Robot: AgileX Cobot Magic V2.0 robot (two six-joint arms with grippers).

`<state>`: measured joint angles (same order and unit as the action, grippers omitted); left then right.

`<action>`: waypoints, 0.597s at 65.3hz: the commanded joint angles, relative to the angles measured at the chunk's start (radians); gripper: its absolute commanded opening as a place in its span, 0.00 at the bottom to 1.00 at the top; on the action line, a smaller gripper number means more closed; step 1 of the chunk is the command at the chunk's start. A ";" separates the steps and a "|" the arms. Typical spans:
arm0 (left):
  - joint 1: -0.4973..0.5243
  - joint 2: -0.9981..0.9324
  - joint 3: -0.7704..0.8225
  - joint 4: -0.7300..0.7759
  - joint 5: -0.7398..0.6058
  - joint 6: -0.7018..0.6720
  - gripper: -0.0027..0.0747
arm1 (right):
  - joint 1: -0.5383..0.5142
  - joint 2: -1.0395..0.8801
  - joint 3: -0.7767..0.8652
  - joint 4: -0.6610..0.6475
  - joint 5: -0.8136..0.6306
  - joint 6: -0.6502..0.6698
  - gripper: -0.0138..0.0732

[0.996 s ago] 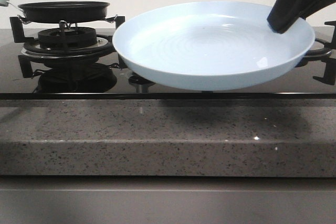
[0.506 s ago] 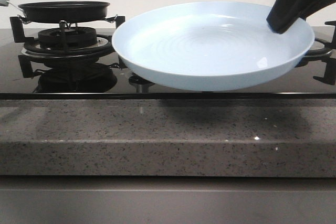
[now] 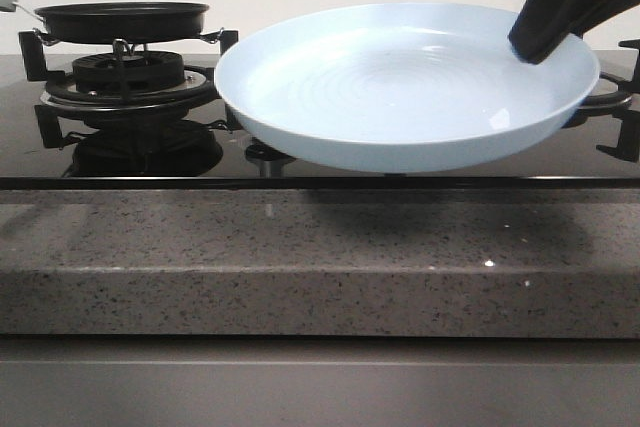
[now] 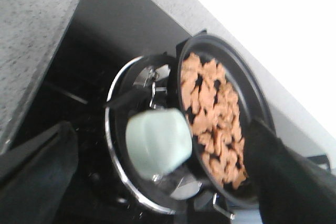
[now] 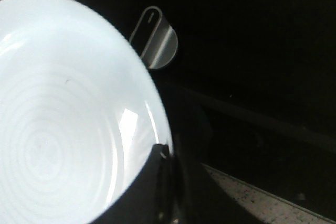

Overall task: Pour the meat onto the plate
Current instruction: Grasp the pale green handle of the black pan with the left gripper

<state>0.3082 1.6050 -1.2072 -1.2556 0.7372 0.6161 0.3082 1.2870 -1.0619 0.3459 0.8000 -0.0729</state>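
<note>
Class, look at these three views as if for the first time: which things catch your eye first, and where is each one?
The pale blue plate dominates the front view, held up in the air in front of the stove, empty, with the right hand clamped on its far right rim. To the left, the black frying pan sits on a burner. The left wrist view shows it filled with orange-brown meat, with a pale green handle pointing at the camera.

The right end effector (image 3: 545, 45) is reaching down from the upper right, its fingers (image 5: 157, 182) clamping the plate (image 3: 400, 87) rim and holding it aloft. The left end effector (image 4: 157, 182) is gaping wide, fingers (image 4: 37, 177) apart, gripping nothing.
</note>
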 commanded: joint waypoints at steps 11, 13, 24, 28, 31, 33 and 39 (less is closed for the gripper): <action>0.003 0.046 -0.082 -0.142 0.046 0.008 0.84 | 0.003 -0.033 -0.024 0.025 -0.035 -0.007 0.08; 0.003 0.058 -0.089 -0.150 0.049 0.008 0.84 | 0.003 -0.033 -0.024 0.025 -0.035 -0.007 0.08; 0.003 0.113 -0.122 -0.202 0.117 0.008 0.84 | 0.003 -0.033 -0.024 0.025 -0.036 -0.007 0.08; 0.003 0.119 -0.124 -0.208 0.126 0.009 0.84 | 0.003 -0.033 -0.024 0.025 -0.035 -0.007 0.08; 0.003 0.122 -0.124 -0.208 0.126 0.011 0.84 | 0.003 -0.033 -0.024 0.025 -0.035 -0.007 0.08; 0.003 0.122 -0.124 -0.208 0.127 0.011 0.84 | 0.003 -0.033 -0.024 0.025 -0.035 -0.007 0.08; 0.003 0.122 -0.124 -0.208 0.127 0.011 0.80 | 0.003 -0.033 -0.024 0.025 -0.035 -0.007 0.08</action>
<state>0.3082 1.7734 -1.2967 -1.3952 0.8362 0.6238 0.3082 1.2870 -1.0619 0.3459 0.8000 -0.0729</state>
